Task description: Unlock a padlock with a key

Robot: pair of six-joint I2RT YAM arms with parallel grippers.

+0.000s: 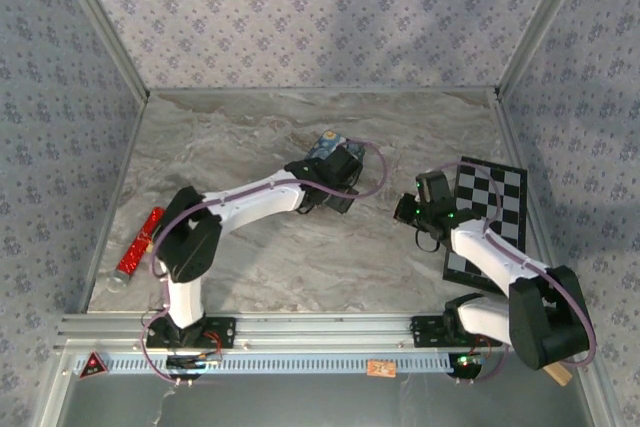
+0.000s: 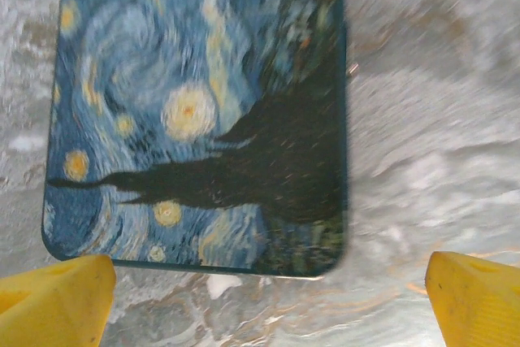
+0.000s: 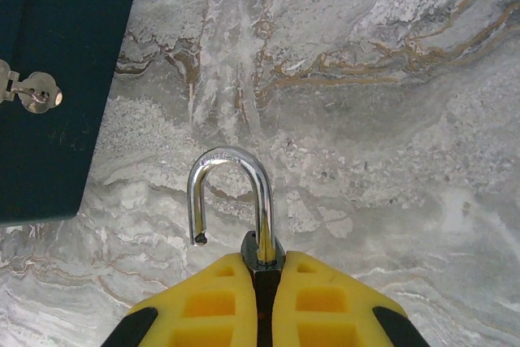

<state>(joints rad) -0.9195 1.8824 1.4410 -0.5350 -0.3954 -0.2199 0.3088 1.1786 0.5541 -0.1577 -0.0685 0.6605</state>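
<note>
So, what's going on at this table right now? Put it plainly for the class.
The right gripper is shut on the padlock. The lock's silvery shackle sticks out ahead of the fingers with one end hanging free, so it looks unlocked. The left gripper stands wide open at the near end of the blue swirl-painted box, gripping nothing. Everything sits over the marble table.

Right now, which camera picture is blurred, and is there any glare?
Left wrist view: smeared by motion, the blue painted box soft throughout. Right wrist view: sharp, with bright glints on the curved shackle of the padlock. Top external view: in focus, evenly lit, no harsh glare.
</note>
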